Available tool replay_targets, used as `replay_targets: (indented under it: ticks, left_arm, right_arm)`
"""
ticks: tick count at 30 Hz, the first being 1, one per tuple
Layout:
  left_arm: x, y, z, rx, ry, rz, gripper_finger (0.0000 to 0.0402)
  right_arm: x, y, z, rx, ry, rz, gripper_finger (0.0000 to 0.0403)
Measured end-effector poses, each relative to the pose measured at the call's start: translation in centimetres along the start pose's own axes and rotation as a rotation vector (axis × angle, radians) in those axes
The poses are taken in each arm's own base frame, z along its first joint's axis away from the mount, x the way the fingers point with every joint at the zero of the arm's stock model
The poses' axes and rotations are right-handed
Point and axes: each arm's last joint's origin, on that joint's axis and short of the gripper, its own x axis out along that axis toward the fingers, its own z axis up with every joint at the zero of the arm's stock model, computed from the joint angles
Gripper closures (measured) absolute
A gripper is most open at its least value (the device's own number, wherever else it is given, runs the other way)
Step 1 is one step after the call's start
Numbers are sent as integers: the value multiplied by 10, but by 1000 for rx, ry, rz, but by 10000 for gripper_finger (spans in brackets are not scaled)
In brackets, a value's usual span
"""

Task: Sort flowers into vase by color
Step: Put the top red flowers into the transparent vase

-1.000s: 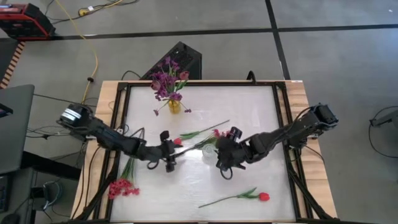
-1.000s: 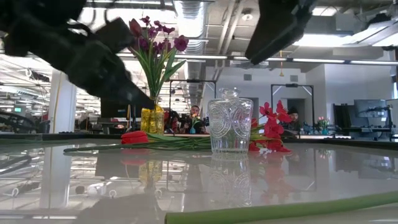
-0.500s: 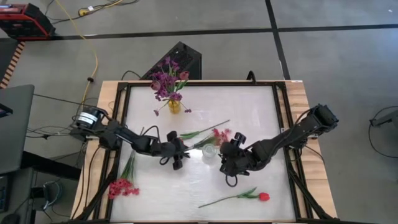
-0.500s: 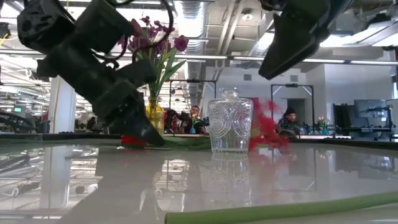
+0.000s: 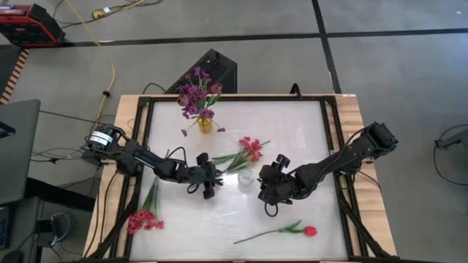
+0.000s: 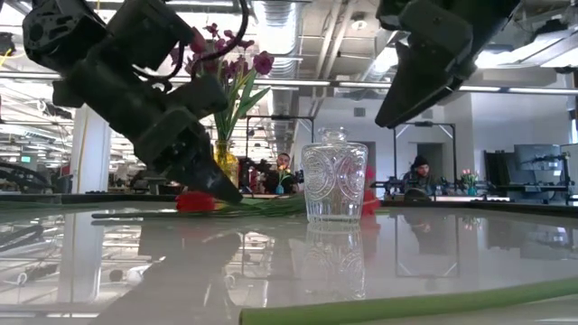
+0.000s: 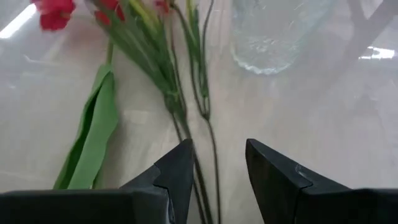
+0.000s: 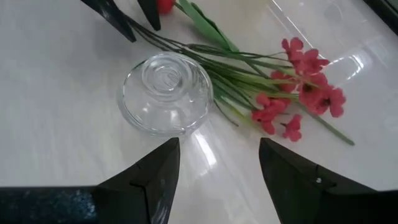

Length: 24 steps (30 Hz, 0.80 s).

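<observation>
A clear glass vase [image 5: 246, 177] [image 8: 166, 93] stands mid-table. Beside it on the table lie a red cluster flower [image 5: 248, 148] [image 8: 298, 93] and a red tulip [image 6: 194, 200], the cluster's green stems [image 7: 186, 106] running toward my left gripper [image 5: 212, 177] [image 7: 217, 168]. That gripper is open and low over the table, its fingers on either side of the stem ends. My right gripper [image 5: 265, 188] [image 8: 217, 162] hangs open above the table, to the right of the glass vase, with nothing in it. A yellow vase [image 5: 205, 124] at the far side holds purple and maroon flowers. My left gripper straddles the lower stems of the red cluster, slanting down from the table's left along the stems. One stem [image 7: 198, 177] runs close along the inner side of one finger [image 7: 177, 171]; I cannot tell whether they touch. The jaws stand apart and the flowers lie flat on the table.
A red tulip [image 5: 310, 231] lies near the front edge, right of centre. Another red cluster [image 5: 142, 219] lies at the near left, its stem on the table top. A black box [image 5: 212, 69] stands on the floor behind the table. People show far off in the room.
My left gripper has moved down and toward the table's right, reaching the stem ends. The red cluster's head has swung toward the far edge, out from beside the right gripper, and now sits beyond the glass vase. My right gripper has sunk a little.
</observation>
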Motion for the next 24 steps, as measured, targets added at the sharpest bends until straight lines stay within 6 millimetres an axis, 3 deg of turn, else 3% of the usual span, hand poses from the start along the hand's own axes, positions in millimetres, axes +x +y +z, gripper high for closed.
replay_targets:
  ticks: [15,18,22,24]
  left_arm:
    - [3,11,-11,-41,143,0,269]
    - [3,12,-13,-41,154,19,298]
    - [3,12,-12,-38,142,31,377]
    - [3,12,-9,-27,115,51,392]
  right_arm:
    - [1,0,2,16,-11,7,159]
    - [1,1,3,20,-17,12,159]
    - [1,1,3,19,-14,17,159]
    - [1,1,3,20,-14,18,159]
